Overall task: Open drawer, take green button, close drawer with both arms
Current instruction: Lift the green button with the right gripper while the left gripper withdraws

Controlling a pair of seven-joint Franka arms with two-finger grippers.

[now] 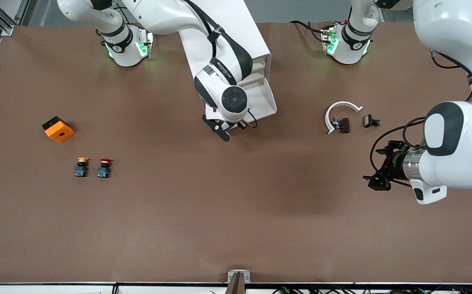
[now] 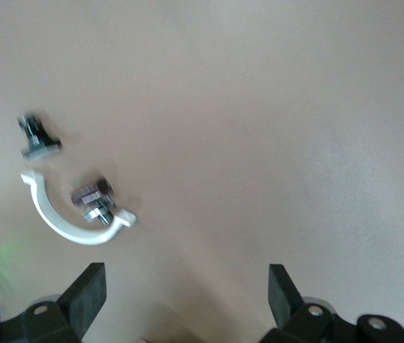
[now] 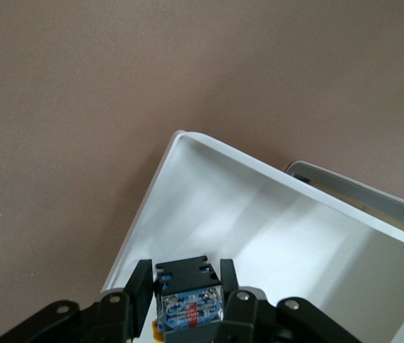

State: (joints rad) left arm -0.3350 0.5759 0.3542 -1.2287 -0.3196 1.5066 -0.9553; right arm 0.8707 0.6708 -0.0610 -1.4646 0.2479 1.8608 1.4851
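Observation:
My right gripper is shut on the button: black body and blue base show between the fingers, the cap is hidden. It hangs over the front corner of the open white drawer. In the front view the right gripper sits just past the pulled-out drawer of the white cabinet. My left gripper is on the move, open over bare table toward the left arm's end, its fingers wide apart with nothing between them.
A white curved clamp with a dark fitting and a small black part lie near the left gripper. An orange block, a yellow-capped button and a red-capped button sit toward the right arm's end.

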